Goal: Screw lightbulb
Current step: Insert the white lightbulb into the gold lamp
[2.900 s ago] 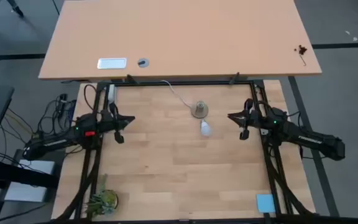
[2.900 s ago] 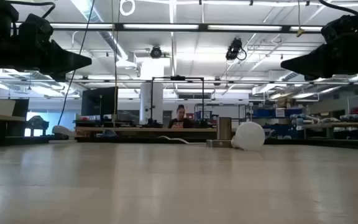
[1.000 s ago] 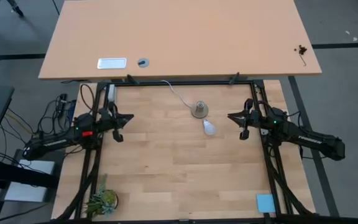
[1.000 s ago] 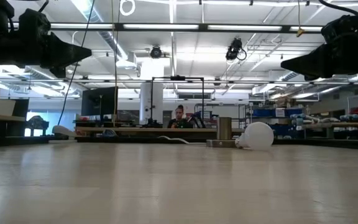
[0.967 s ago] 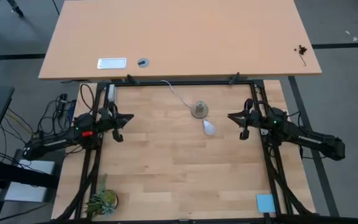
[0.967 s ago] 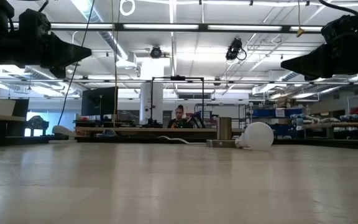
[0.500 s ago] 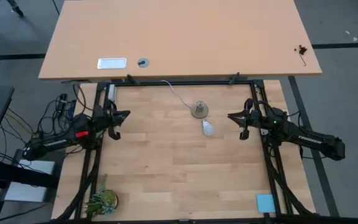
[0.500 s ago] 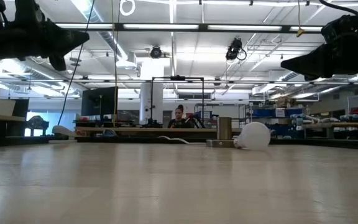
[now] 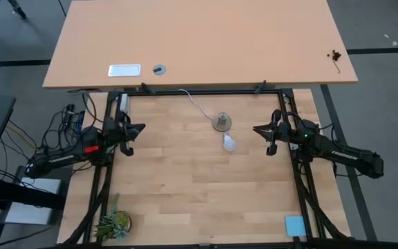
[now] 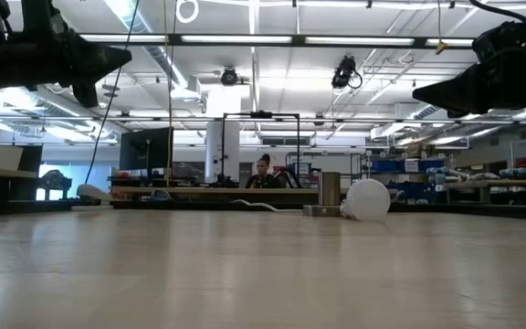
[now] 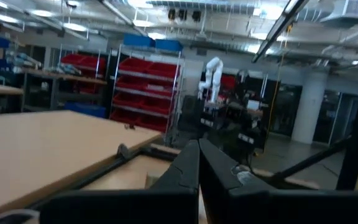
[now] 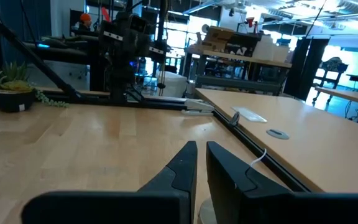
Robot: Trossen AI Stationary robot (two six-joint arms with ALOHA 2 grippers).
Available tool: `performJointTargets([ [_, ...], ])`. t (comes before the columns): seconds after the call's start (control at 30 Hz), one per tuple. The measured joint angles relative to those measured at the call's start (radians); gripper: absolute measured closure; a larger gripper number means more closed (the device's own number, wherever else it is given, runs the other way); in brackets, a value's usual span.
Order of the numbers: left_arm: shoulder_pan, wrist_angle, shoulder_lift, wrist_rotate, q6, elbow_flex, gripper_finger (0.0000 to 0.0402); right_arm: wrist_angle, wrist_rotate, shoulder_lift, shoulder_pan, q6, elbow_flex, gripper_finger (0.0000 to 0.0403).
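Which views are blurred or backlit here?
Left wrist view: soft and blurred throughout. Low view: bright ceiling lights backlight both arms into silhouettes; the bulb is evenly lit. High view: even light, bulb and socket clear. Right wrist view: sharp beyond the near fingers.

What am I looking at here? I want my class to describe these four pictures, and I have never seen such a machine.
Two dark robot arms work at a pale wooden table. One picture looks straight down, one looks level across the tabletop, and two come from cameras on the arms' wrists. The left claw is shut and the right claw is slightly open; both hold nothing, raised at opposite sides. Between them lies a small white pear-shaped lightbulb, beside a grey cylindrical socket on a flat round base, with a white cord. A small green plant and a blue square pad sit at the near corners.
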Motion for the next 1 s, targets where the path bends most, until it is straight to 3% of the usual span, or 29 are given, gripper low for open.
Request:
performJointTargets([
  [0.27,0.000,-0.011,0.000,-0.012,0.029,0.000,0.0396,0.000,0.000,0.000,0.000,0.000,0.000,0.0358],
  [0.43,0.000,-0.003,0.000,-0.248,0.014,0.000,0.0396,0.000,0.000,0.000,0.000,0.000,0.000,0.0358],
  [0.5,0.001,0.024,0.000,-0.296,0.000,0.001,0.0396,0.000,0.000,0.000,0.000,0.000,0.000,0.0358],
  [0.57,0.000,0.024,0.000,-0.247,-0.003,0.015,0.0396,0.000,0.000,0.000,0.000,0.000,0.000,0.0358],
  [0.7,-0.002,0.019,0.022,0.046,0.043,0.024,0.0396,-0.001,0.000,0.000,0.000,0.000,0.000,0.0358],
  [0.83,0.000,0.031,0.096,0.019,-0.001,0.004,0.0396,0.000,0.000,0.000,0.000,0.000,0.000,0.0358],
  [1.0,-0.001,0.035,0.212,0.066,-0.035,0.073,0.0396,0.000,0.000,0.000,0.000,0.000,0.000,0.0358],
])
